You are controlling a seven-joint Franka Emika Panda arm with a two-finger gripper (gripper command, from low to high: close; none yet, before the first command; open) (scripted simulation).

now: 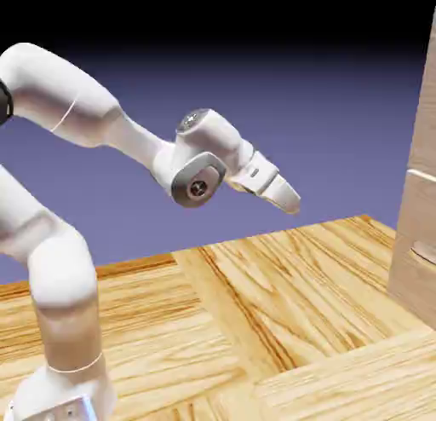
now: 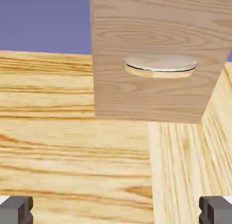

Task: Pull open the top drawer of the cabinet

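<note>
Nearest the exterior camera is the robot's white lower arm [image 1: 61, 325], rising from the bottom left corner of the striped wooden floor [image 1: 281, 317]. From there the arm folds over and reaches right, ending in the gripper [image 1: 285, 195], which hangs in open air well above the floor and points right and slightly down. Jaw gap is hard to read from this side; the fingers overlap into one pale wedge.

Cabinet [image 1: 419, 198] shows only as a strip at the right edge of the floor, well apart from the gripper. A thin horizontal seam crosses its front, with a small pale handle below that seam. Top drawer [image 1: 426, 95] would be the panel above the seam; most of it is cut off by the frame, so its handle cannot be confirmed here.

Hand view: two grey fingertips [image 2: 17, 209] sit at the bottom corners, spread wide, nothing between them. Ahead stands the cabinet front [image 2: 154, 60], seen tilted, with a flat oval metal handle [image 2: 159, 66] near its middle. Which drawer that handle belongs to is uncertain from this angle.

Step in hand, by my judgement: the approach, not yet begun in earnest. To do it well: keep the jaws wide, centre the top drawer's handle between the fingertips, advance square to the front, close fully behind the handle, then pull straight back along the drawer's travel, without lifting or twisting.
</note>
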